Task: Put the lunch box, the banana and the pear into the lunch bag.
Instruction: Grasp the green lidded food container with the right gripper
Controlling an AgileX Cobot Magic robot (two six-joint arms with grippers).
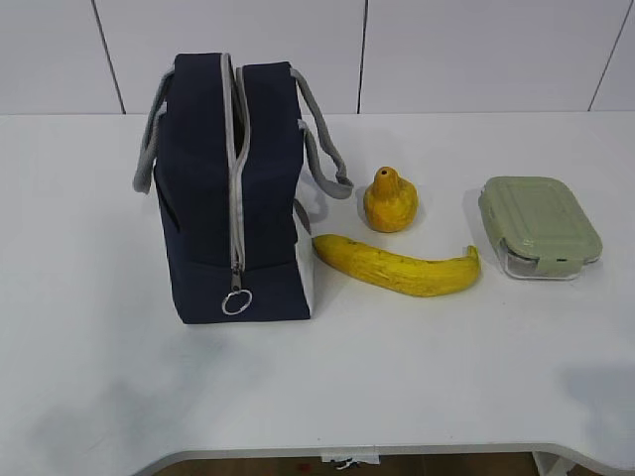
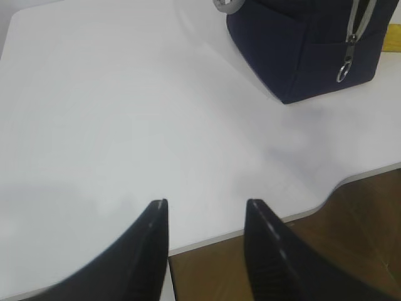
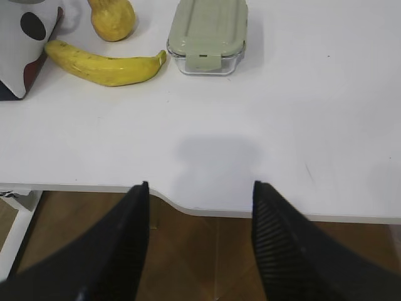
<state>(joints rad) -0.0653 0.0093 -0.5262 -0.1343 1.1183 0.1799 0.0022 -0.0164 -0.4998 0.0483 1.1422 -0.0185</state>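
beside the lunch bag (image 1: 236, 198), banana (image 1: 397, 266)

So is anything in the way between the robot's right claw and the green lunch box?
No. Only bare table lies between the open right gripper and the lunch box. The banana sits off to the side.

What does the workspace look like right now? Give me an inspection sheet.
Surface: white table, bare in front.
Job's things: lunch bag upright, unzipped, ring pull low; pear, banana and lunch box, lid on, lie to its right, outside it.
Clutter: nothing seen.
Grippers: left gripper and right gripper open, empty, at the table's near edge.
Cables: nothing seen.
Surroundings: white panelled wall, wooden floor.
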